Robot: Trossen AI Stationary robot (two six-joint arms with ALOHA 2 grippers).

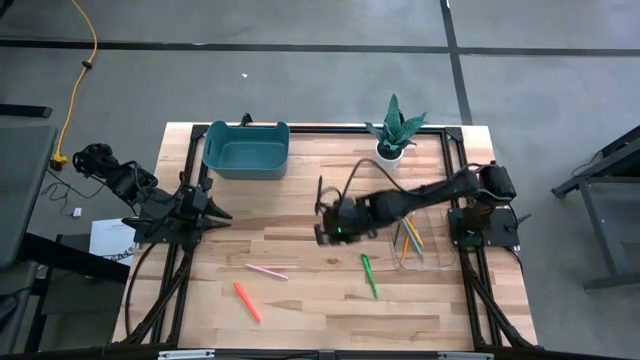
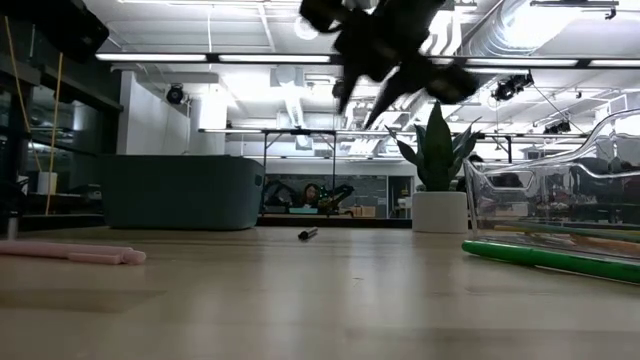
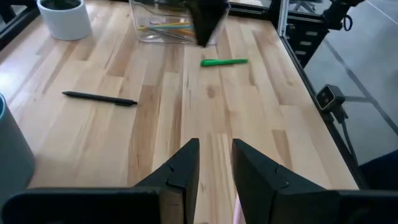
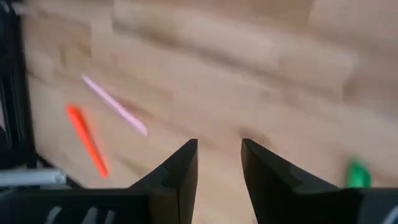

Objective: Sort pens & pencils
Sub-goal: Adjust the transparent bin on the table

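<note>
Three pens lie flat on the wooden table: pink (image 1: 266,271), red-orange (image 1: 247,302) and green (image 1: 369,275). The black pen (image 3: 99,98) lies farther back, toward the teal bin. Slim pencils (image 1: 410,238) lie inside a clear container (image 2: 560,190) near the right arm's base. My right gripper (image 1: 323,232) hangs open and empty above the table's middle, raised clear in the low view (image 2: 365,100); its wrist view (image 4: 219,155) looks down on the pink (image 4: 115,106) and red-orange (image 4: 87,140) pens. My left gripper (image 1: 222,213) waits open at the left side (image 3: 216,155).
A teal bin (image 1: 245,150) stands at the far edge, left of centre. A potted plant (image 1: 393,130) stands at the far edge to the right. Bare wood lies between the bin and the pens at the near side. A person shows far behind in the room (image 2: 310,192).
</note>
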